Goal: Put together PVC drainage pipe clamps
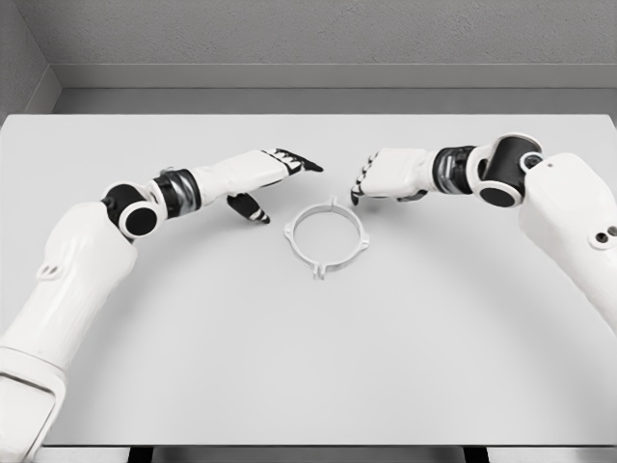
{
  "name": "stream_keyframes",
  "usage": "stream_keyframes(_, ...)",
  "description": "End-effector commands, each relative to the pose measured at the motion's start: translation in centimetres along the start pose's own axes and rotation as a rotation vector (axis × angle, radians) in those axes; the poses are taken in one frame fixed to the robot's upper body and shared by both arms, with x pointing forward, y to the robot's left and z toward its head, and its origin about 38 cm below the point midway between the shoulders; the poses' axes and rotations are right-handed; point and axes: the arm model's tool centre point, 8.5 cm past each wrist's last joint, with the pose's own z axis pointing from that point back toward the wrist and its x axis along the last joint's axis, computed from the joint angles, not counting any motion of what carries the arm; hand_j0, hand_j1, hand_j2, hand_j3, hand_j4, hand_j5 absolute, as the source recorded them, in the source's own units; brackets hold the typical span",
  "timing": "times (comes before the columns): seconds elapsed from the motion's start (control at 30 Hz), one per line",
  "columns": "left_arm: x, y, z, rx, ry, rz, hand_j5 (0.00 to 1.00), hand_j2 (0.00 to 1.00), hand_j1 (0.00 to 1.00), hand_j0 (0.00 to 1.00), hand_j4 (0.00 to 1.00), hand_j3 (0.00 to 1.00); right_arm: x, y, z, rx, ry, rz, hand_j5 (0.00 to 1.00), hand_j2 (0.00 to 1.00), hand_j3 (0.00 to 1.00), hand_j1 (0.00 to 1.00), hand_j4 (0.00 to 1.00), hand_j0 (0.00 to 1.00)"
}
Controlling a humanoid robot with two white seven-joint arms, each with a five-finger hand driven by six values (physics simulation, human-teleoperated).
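Note:
A white ring-shaped pipe clamp [326, 236] with small tabs around its rim lies flat on the white table [308, 367], near the middle. My left hand [280, 174] hovers just up and left of the ring, fingers stretched out and thumb hanging down, holding nothing. My right hand [371, 178] hangs just up and right of the ring, its fingers curled downward and empty. Neither hand touches the clamp.
The table's far edge stands a little way off from a grey wall at the back. Both forearms reach in over the table from the left and right sides.

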Motion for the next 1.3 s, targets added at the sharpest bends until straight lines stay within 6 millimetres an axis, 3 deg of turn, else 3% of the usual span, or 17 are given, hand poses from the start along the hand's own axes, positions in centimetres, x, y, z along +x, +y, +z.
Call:
stream_keyframes(0.0,0.2,0.3,-0.1,0.01,-0.006,0.002,1.0,1.0,1.0,1.0,1.0,1.0,-0.7,0.5,0.9,0.005,0.019,-0.006,0.75,0.75,0.75,0.75,0.75,0.75)
stream_keyframes(0.13,0.5,0.5,-0.2,0.013,-0.015,-0.005,1.0,1.0,1.0,1.0,1.0,1.0,-0.7,-0.1,3.3,-0.019,0.033,0.054,0.76,0.76,0.76,0.76,0.76,0.76)
stream_keyframes(0.2,0.7,0.4,-0.3,0.013,-0.02,-0.005,1.0,1.0,1.0,1.0,1.0,1.0,-0.8,1.1,4.0,0.002,0.041,0.051,0.76,0.76,0.76,0.76,0.76,0.76)
stream_keyframes(0.37,0.9,0.3,-0.5,0.014,-0.025,-0.003,1.0,1.0,1.0,1.0,1.0,1.0,0.5,1.2,7.2,-0.03,0.051,0.121,0.76,0.76,0.76,0.76,0.76,0.76)
stream_keyframes(0.5,1.2,0.3,-0.7,0.016,-0.031,-0.002,1.0,1.0,1.0,1.0,1.0,1.0,2.2,1.8,8.3,-0.028,0.028,0.161,0.76,0.76,0.76,0.76,0.76,0.76)
stream_keyframes(0.77,1.5,-0.2,-1.0,0.006,-0.037,0.005,1.0,1.0,1.0,1.0,1.0,1.0,4.2,2.9,8.0,-0.023,-0.013,0.161,0.76,0.76,0.76,0.76,0.76,0.76)
stream_keyframes(1.27,3.0,-0.1,-1.9,0.008,-0.073,-0.002,1.0,1.0,1.0,1.0,1.0,1.0,5.7,3.4,6.5,-0.028,-0.051,0.142,0.76,0.76,0.76,0.76,0.76,0.76)
